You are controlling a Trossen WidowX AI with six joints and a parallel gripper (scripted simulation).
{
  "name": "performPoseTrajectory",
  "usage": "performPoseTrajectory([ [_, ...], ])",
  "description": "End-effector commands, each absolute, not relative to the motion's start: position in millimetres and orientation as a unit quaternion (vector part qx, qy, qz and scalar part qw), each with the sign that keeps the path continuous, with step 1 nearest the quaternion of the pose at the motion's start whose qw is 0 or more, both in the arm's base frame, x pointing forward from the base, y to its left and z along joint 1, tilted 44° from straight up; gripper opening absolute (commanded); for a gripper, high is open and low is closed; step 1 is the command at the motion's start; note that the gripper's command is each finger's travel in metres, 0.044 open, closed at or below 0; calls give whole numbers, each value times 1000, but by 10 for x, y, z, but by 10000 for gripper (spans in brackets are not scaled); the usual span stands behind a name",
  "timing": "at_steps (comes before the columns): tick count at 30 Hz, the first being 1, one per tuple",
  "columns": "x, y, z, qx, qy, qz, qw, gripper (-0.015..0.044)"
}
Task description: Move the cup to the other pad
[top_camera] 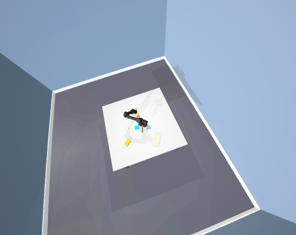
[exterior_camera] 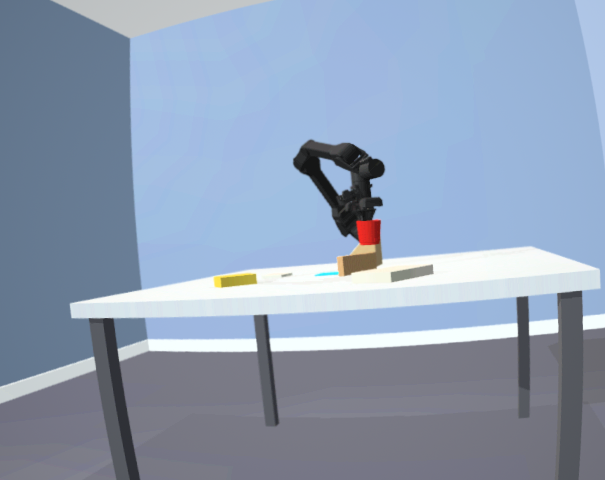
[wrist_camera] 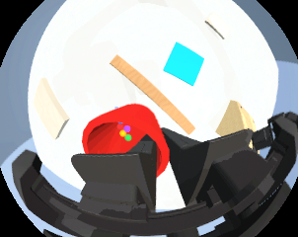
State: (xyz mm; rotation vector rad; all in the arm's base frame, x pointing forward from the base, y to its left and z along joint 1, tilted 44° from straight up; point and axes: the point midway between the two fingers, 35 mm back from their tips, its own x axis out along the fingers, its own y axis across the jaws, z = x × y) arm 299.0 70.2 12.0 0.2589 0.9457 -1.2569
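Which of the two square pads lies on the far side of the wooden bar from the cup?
The cyan pad; the wooden bar separates it from the red cup. The other pad is periwinkle blue.

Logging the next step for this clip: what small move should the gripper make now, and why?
Probably carry the red cup level, kept high, across the wooden bar toward the cyan pad. The gripper grips its wall, marbles lie inside, and the bar stands between cup and pad.
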Motion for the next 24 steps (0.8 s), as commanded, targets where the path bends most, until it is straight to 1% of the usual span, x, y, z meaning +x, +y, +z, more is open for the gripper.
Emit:
performPoseTrajectory([
  [1, 2958, 647, 172, 113, 424, -563, 700, 0],
  [24, 2789, 353, 476, 113, 424, -563, 700, 0],
])
